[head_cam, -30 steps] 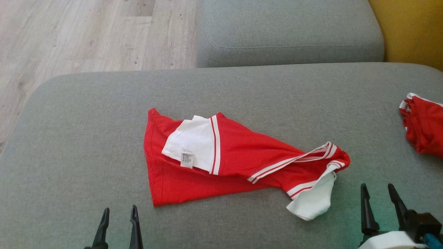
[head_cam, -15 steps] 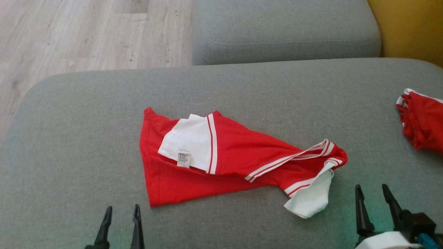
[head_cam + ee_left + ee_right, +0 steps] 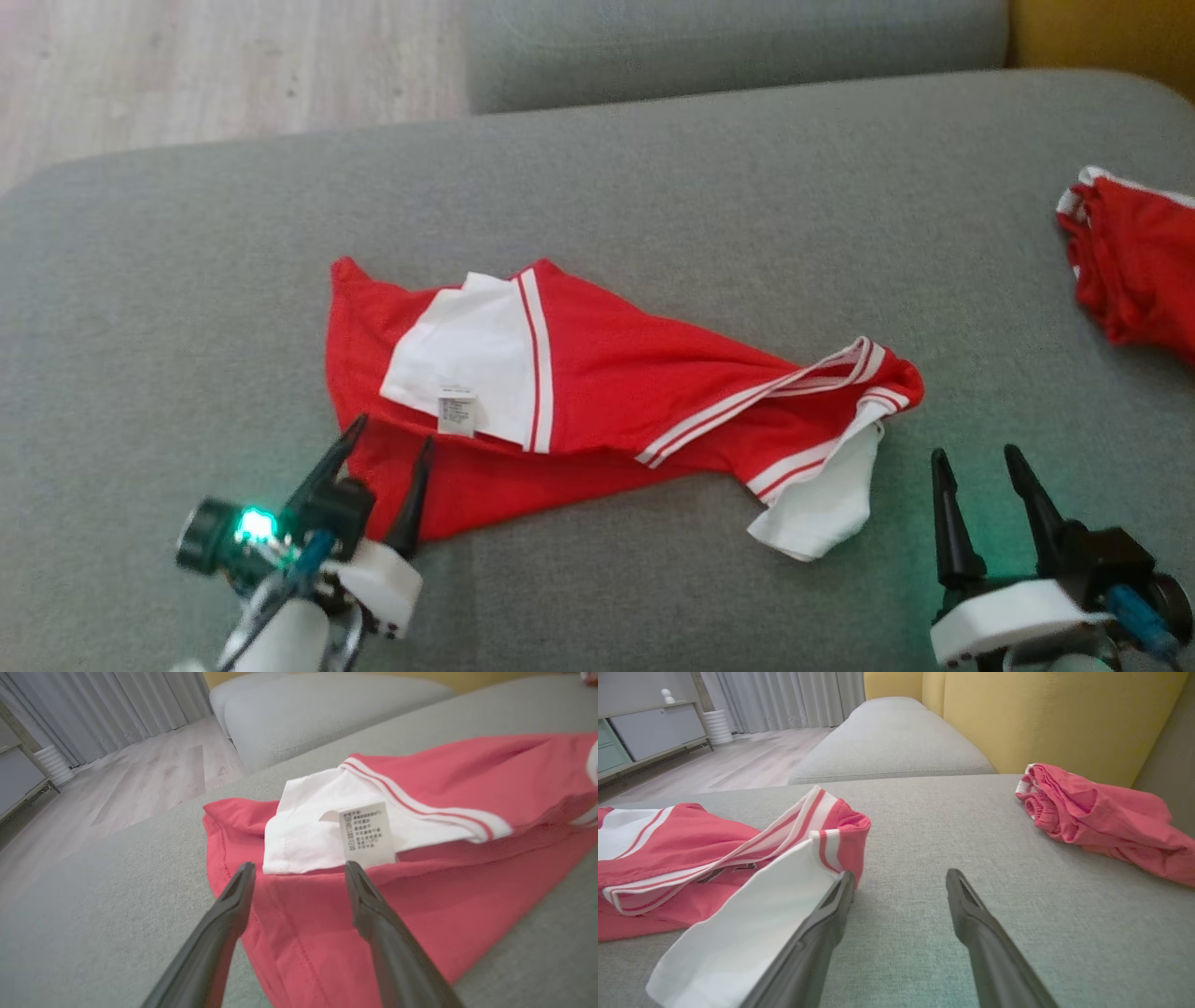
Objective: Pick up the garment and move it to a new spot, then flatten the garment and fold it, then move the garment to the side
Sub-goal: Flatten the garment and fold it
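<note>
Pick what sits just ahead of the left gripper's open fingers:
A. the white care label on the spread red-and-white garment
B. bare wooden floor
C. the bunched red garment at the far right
A: in the left wrist view, the left gripper has its open fingers just short of the care label, which is sewn to the white panel of the red-and-white garment.

This looks like a home living room: a grey upholstered sofa with yellow back cushions, a pale wood-plank floor, long grey curtains and a low sideboard along the wall.
</note>
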{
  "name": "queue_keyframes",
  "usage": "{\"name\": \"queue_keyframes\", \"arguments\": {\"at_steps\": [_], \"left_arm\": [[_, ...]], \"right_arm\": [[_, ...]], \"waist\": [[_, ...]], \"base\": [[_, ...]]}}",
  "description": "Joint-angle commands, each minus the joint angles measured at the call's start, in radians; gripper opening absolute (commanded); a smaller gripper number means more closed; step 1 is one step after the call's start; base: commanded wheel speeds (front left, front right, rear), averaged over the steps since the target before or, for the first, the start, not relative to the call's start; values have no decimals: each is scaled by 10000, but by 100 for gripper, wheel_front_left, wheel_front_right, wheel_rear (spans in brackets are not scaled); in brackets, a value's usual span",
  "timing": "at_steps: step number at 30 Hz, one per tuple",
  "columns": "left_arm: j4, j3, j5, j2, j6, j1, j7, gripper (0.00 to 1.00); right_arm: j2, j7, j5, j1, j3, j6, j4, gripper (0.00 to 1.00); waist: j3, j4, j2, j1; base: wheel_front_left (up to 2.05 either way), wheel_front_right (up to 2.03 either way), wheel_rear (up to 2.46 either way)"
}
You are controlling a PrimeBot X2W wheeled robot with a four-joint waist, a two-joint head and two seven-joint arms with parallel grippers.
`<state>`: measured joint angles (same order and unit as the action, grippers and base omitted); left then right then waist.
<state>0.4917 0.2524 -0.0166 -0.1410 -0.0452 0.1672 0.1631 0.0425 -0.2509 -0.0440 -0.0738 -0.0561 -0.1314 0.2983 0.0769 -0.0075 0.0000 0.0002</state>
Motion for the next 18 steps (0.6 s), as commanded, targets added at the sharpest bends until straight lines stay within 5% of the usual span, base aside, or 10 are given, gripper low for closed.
{"name": "queue_keyframes", "arguments": {"at_steps": [1, 18], "left_arm": [[22, -61, -378, -425, -66, 736, -250, 100], [68, 1709, -1071, -2256, -827, 2246, -2140, 100]], "right_arm": [[78, -109, -67, 475, 298, 7, -327, 100], [77, -109, -344, 711, 290, 7, -264, 100]], "waist": [[275, -243, 0, -2], [640, -592, 0, -2]], "base": [[0, 0, 0], [0, 0, 0]]}}
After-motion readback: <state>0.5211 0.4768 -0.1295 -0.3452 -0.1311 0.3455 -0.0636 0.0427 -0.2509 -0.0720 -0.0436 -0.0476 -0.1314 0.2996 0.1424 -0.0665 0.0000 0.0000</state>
